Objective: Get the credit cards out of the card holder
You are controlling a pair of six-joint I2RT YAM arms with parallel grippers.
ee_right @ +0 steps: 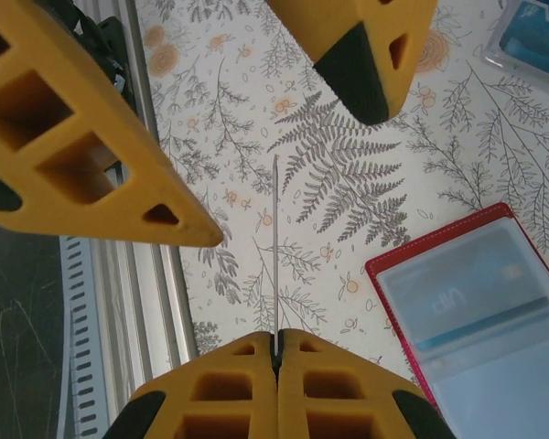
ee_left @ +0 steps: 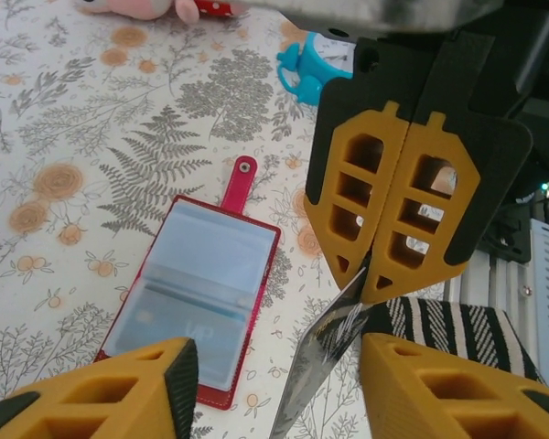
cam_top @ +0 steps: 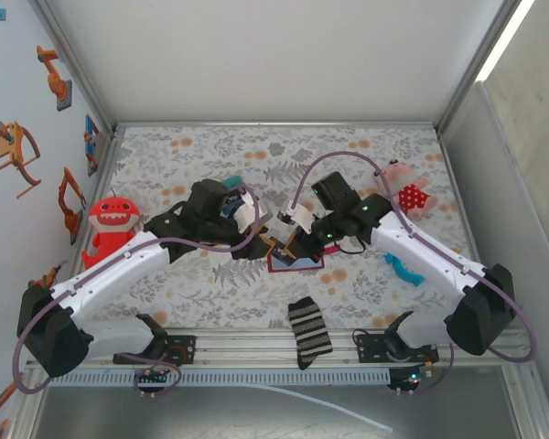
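Top camera: high behind arm bases (cam_top: 160, 346), looking down at tabletop (cam_top: 210, 293). Wrist cameras: close in, both catching card holder (ee_left: 197, 302).

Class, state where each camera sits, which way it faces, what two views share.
Top external: above, behind the robot, looking down on the table; left arm, right arm show.
Left wrist: looks past left gripper at right gripper pinching a credit card.
Right wrist: looks past right gripper along that card, left gripper beyond.
Shared: the card holder.

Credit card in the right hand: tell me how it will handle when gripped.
Probably stiff: the credit card stands straight out of the shut right hand without sagging. Likely light, being a mere line edge-on. Its glossy face could slip in a grip.
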